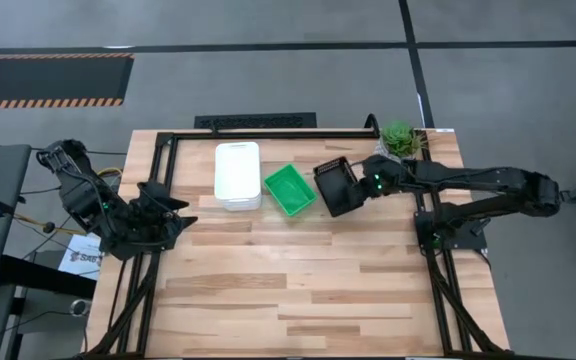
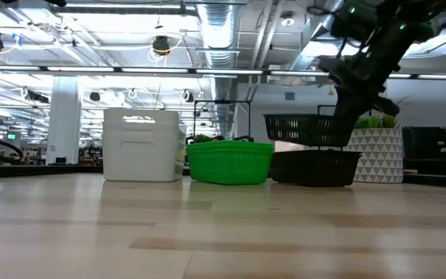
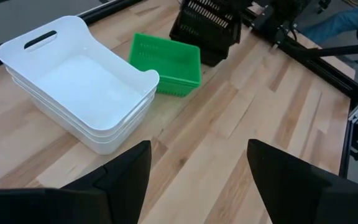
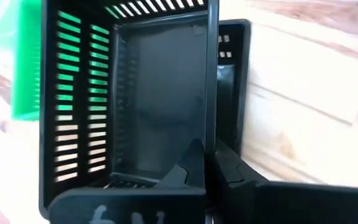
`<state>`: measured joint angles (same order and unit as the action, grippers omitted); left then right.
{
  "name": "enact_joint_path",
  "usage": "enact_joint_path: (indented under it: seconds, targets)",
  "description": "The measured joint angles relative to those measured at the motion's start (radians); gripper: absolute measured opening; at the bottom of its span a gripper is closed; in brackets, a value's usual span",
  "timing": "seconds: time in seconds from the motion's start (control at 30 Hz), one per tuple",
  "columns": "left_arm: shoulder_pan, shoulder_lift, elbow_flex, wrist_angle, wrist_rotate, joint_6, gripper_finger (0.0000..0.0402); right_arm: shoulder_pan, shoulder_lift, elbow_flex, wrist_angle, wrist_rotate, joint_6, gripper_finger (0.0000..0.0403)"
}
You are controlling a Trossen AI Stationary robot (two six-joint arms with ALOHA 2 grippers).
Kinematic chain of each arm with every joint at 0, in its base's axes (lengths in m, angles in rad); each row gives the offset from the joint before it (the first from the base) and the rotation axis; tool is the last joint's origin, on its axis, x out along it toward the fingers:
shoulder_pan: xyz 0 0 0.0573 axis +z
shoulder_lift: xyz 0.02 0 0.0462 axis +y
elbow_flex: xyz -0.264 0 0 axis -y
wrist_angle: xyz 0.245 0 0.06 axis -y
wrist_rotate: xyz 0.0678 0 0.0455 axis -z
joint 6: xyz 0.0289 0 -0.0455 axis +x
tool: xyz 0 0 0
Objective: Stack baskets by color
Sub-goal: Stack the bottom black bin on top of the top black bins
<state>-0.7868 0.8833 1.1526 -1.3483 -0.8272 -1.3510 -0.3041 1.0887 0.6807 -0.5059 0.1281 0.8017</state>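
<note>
above a half-hidden black basket (image 2: 314, 167), right fingers (image 4: 205, 163) clamped on another black basket (image 2: 304, 129); left fingers (image 3: 129, 171) apart

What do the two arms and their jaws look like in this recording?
Both are dark, jointed arms. The right arm is slim, matte black, with small green lights glowing near its wrist. The left arm looks bulkier, with a green light and exposed cabling at its base. The left gripper has two broad, flat, black wedge-shaped jaws. The right gripper has narrower pointed black jaws, with faint white scribbled marks on its body.
</note>
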Motion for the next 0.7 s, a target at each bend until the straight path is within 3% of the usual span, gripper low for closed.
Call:
enact_joint_path:
  seconds: [0.33,0.7]
  targets:
    - [0.000,0.000,0.000,0.000,0.003,0.000,0.0254,-0.057,0.141,0.000,0.033,-0.103,-0.066,0.0008]
    - [0.000,0.000,0.000,-0.007,0.004,0.003,0.0254,-0.072,0.194,0.001,0.033,-0.105,-0.069,0.0043]
